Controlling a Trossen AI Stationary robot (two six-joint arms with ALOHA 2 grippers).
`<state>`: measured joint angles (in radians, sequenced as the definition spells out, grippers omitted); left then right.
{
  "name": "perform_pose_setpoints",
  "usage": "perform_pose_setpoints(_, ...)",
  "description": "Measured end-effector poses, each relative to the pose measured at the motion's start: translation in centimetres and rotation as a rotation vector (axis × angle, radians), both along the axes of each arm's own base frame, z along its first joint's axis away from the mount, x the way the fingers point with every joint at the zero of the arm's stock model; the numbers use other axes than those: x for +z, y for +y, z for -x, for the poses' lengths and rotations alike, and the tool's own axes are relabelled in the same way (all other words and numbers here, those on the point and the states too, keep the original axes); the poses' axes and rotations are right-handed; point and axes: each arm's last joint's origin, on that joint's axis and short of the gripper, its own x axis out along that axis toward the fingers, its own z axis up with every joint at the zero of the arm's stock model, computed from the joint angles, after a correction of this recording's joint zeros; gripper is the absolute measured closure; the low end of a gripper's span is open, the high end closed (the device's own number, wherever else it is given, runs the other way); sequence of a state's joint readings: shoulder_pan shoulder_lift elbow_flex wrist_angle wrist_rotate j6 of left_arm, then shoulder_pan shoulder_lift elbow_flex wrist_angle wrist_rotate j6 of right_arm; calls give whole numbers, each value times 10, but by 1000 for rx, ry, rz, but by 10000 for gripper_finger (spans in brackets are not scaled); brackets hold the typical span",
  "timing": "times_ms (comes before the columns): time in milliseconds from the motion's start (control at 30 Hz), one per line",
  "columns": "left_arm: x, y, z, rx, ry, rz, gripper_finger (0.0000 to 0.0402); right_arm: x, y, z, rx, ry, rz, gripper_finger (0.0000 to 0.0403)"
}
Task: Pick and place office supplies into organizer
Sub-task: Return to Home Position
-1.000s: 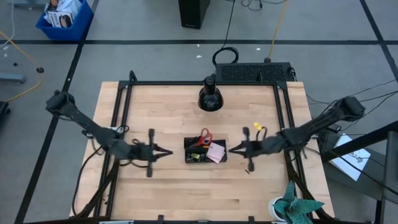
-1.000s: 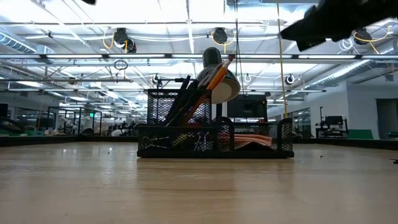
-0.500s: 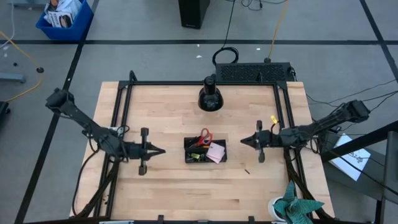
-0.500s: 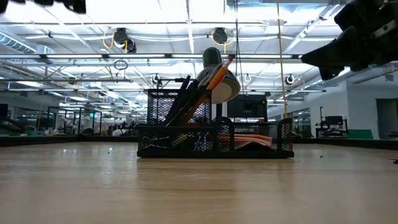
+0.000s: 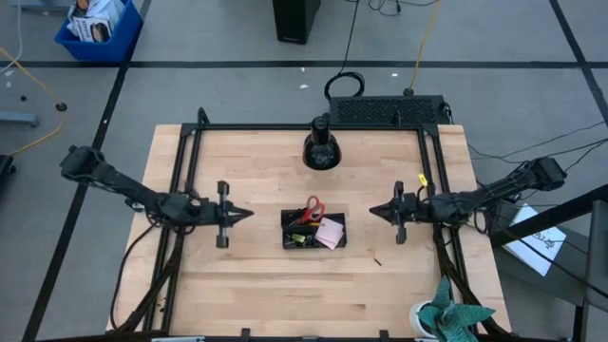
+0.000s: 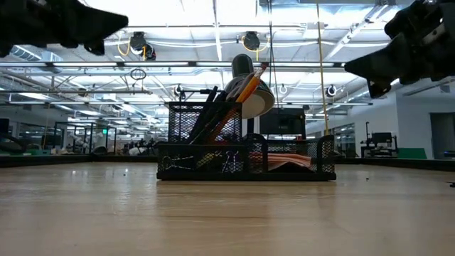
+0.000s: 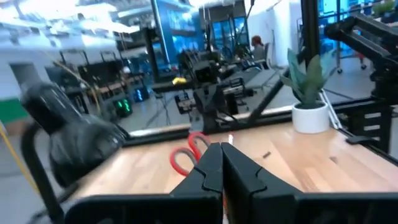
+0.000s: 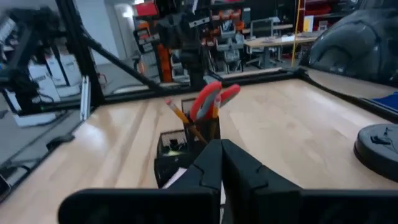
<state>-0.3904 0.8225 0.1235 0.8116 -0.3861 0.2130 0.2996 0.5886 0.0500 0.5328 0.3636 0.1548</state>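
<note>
The organizer (image 5: pixel 313 230) stands mid-bench (image 5: pixel 266 294), well apart from every edge. The left gripper (image 5: pixel 245 216) and right gripper (image 5: pixel 372 212) flank it, fingers together.

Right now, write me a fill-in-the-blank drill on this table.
1. The scissors have ____ handles.
2. The pink pad lies in the organizer at the end nearer the ____ gripper.
3. The left gripper and right gripper both have their fingers ____.
4. The organizer sits ____ the two grippers.
Missing words: red; right; shut; between.
</note>
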Motion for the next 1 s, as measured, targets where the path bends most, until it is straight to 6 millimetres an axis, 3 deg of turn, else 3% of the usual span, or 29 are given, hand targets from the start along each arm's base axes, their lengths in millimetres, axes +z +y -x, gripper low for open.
perform_pose_setpoints(333, 18, 1, 22, 68, -90, -107, 401, 5, -1, 4, 4, -49, 10, 403)
perform_pose_setpoints(533, -2, 8, 37, 49, -142, -63, 401, 6, 1, 6, 84, -54, 45, 403)
perform_pose_setpoints(1000, -13, 6, 36, -72, -40, -19, 401, 6, 4, 6, 195, -55, 92, 403)
